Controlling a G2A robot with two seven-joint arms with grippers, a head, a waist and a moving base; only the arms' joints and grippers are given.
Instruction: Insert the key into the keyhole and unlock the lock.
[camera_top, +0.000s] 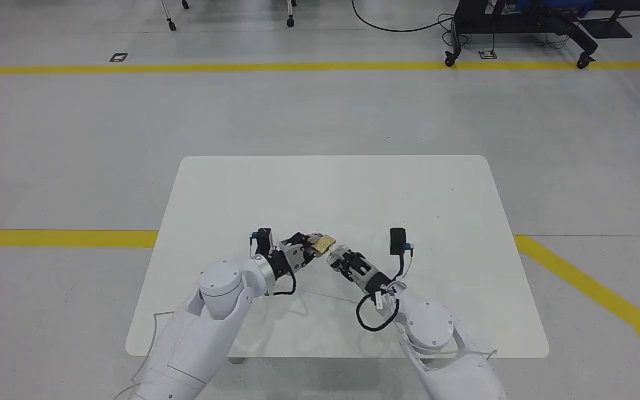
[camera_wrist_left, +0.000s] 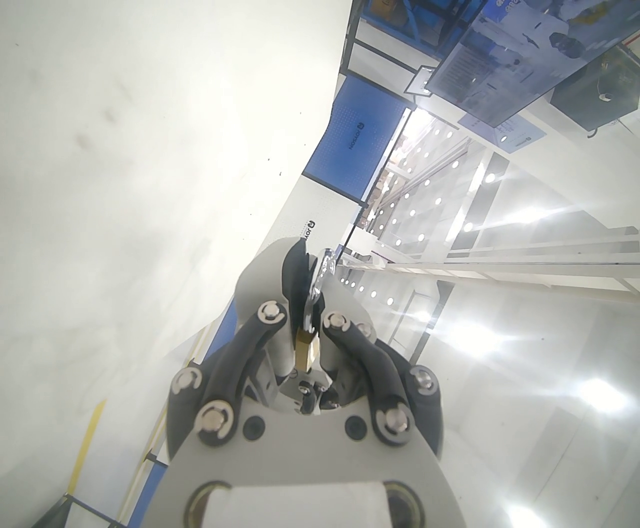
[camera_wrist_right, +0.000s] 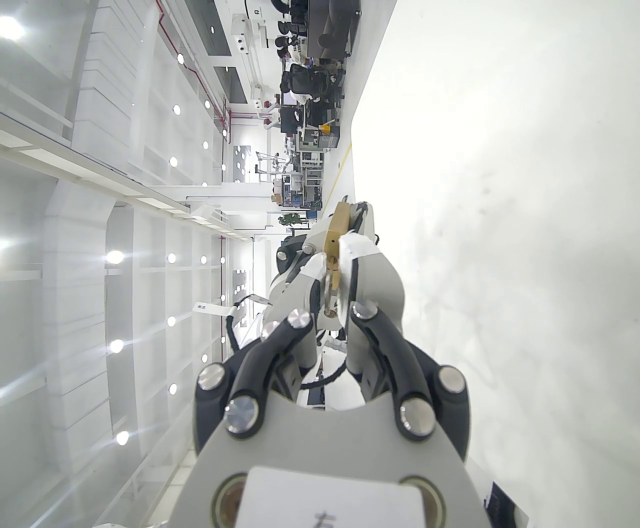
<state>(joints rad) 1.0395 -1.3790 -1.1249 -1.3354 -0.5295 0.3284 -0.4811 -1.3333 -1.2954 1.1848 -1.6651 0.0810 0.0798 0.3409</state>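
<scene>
Both arms meet over the near middle of the tabletop (camera_top: 400, 190), and the step in hand looks like the insertion itself. The padlock (camera_top: 322, 243) sits between the two wrists, with the key (camera_wrist_right: 331, 280) lined up on its end.

The left jaws are pressed together on the padlock. Its brass body lies deep between them, and a silvery part (camera_wrist_left: 320, 272), likely the shackle, runs out along the pads. The right jaws are drawn in close too, their taped tips slightly open around the key's head, with a small ring (camera_wrist_right: 326, 299) at its near end.

From the right wrist, the key's blade runs straight to the brass body and seems to touch it. I judge it is at or just inside the keyhole, but how deep it sits I cannot tell.

The next move calls for closing the right jaws on the key, and a straight push along the blade until it stops. Then the right wrist should twist while the left holds the body firm against the turn. A slip in either pinch would skew the key
</scene>
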